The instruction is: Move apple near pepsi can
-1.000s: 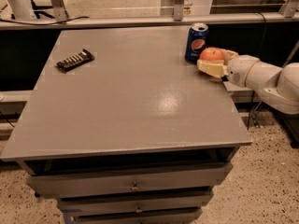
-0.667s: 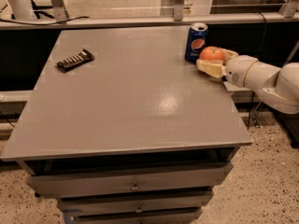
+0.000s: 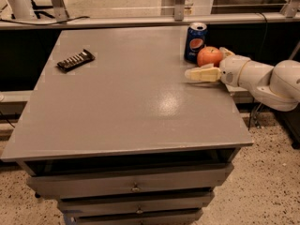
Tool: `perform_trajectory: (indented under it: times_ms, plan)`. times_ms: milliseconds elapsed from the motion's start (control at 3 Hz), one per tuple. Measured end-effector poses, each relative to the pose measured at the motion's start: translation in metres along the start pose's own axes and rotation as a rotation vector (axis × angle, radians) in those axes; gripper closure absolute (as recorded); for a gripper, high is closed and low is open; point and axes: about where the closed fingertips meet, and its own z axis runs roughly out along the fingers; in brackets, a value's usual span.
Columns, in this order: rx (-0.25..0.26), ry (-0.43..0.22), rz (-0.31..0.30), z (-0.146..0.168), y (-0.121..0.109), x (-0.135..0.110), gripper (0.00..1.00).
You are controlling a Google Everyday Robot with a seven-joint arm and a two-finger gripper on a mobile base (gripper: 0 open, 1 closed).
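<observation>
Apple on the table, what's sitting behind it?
The pepsi can stands upright just behind the apple; its lower right corner is covered. The gripper reaches around the apple from the right edge of the table.

We're finding apple (image 3: pixel 209 56) sitting at pepsi can's (image 3: pixel 195 41) 4 o'clock on table (image 3: pixel 136 107), gripper (image 3: pixel 207 63) straddling it from 3 o'clock.
</observation>
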Motion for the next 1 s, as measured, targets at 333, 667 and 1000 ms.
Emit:
perform_trajectory:
  times_ms: [333,667,1000]
  plan:
    - [-0.024,0.002,0.004,-0.002,0.013,-0.005,0.00]
    - [-0.041,-0.010,-0.006,-0.020,0.031,-0.019,0.00]
    - [-0.044,-0.030,-0.031,-0.066,0.057,-0.040,0.00]
